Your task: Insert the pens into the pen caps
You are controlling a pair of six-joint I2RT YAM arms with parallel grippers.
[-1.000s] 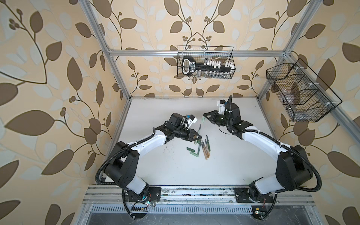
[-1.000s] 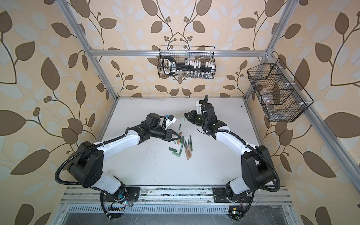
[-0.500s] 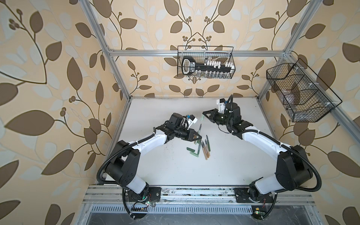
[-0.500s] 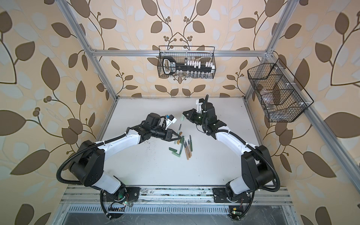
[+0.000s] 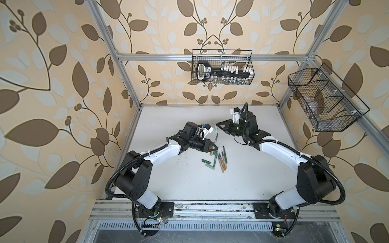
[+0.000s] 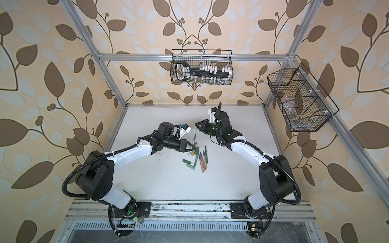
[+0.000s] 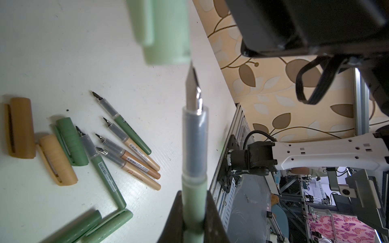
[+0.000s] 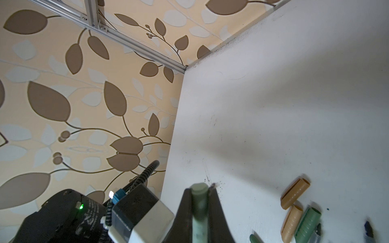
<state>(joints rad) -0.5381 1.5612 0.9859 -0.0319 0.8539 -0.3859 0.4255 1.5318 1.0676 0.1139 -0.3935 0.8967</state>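
**Left gripper** (image 7: 193, 199): the jaws are closed tight on the lower barrel of a mint-green fountain pen (image 7: 194, 143). The pen is held clear of the table with its steel nib (image 7: 192, 88) leading.

**Right gripper** (image 8: 200, 194): the jaws are clamped on a mint-green cap (image 8: 199, 189), open end outward.

**Alignment:** in the left wrist view the nib tip sits at the rim of the cap's mouth, off to one side and not inside. Contact cannot be confirmed. In both top views the two grippers face each other above the far edge of the pen cluster.

**White table** (image 5: 168, 178):
- Two tan caps (image 7: 20, 128) and a dark green cap (image 7: 71, 143) lie close together.
- Five uncapped pens fan out beside them, nibs pointing roughly the same way: one dark green pen (image 7: 126, 126), three tan pens (image 7: 134, 147) and one mid-green pen (image 7: 105, 172).
- The mid-green pen's nib end lies against the dark green cap.
- Two short green tubes (image 7: 84, 227), one dark and one pale, lie at its tail. Whether they are caps or barrels cannot be told.

**Markings:** barcode stickers show on the mid-green pen and on tan barrels. The printed lettering alongside is too small to read. The dark green pen carries a small round emblem, also illegible.

**Back wall:** a wire basket (image 5: 223, 67) holds a black object with a pale label that is unreadable.
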